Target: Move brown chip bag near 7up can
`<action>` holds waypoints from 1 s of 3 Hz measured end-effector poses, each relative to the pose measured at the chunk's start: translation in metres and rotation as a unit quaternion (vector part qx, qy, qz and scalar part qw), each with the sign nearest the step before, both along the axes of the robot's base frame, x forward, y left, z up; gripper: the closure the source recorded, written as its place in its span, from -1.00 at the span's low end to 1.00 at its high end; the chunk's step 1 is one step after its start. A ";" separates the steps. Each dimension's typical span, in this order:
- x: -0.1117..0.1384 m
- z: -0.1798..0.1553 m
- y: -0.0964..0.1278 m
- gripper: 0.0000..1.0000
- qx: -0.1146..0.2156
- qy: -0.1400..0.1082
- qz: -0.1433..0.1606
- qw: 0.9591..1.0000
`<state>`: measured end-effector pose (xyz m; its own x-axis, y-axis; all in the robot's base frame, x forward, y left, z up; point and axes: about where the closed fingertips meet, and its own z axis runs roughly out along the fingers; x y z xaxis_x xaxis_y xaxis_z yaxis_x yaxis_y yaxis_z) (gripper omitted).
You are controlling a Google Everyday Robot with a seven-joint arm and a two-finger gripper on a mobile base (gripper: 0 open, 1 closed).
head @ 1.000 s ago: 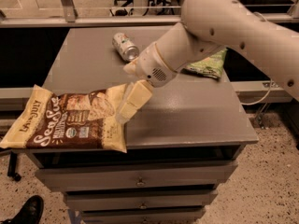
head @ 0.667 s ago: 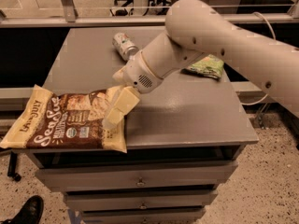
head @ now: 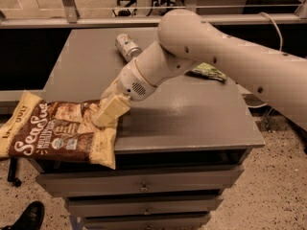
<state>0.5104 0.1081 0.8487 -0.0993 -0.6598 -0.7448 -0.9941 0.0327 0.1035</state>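
The brown chip bag [head: 53, 133] lies flat at the front left corner of the grey table [head: 192, 114], its left end hanging past the table edge. The 7up can [head: 128, 46] lies on its side at the back middle of the table, well apart from the bag. My gripper [head: 102, 109] is low over the bag's right cream-yellow end, on the arm that reaches in from the right. It is open, with one finger [head: 111, 111] down on the bag's upper right part and the other further back. It holds nothing.
A small green bag [head: 207, 72] lies at the right of the table, partly behind my arm. The table is a cabinet with drawers [head: 144, 186] below. A dark shoe [head: 29, 217] is on the floor at the lower left.
My gripper has moved left and lower, over the bag's right end. The bag has shifted slightly left; the can has not moved.
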 end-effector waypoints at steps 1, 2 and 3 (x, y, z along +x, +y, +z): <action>0.005 0.001 -0.007 0.50 -0.004 -0.004 -0.016 1.000; 0.009 0.002 -0.014 0.94 -0.008 -0.006 -0.028 1.000; 0.026 0.020 -0.055 1.00 -0.015 -0.026 -0.067 0.997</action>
<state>0.5365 0.0528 0.8684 -0.1492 -0.6651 -0.7317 -0.9847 0.1673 0.0487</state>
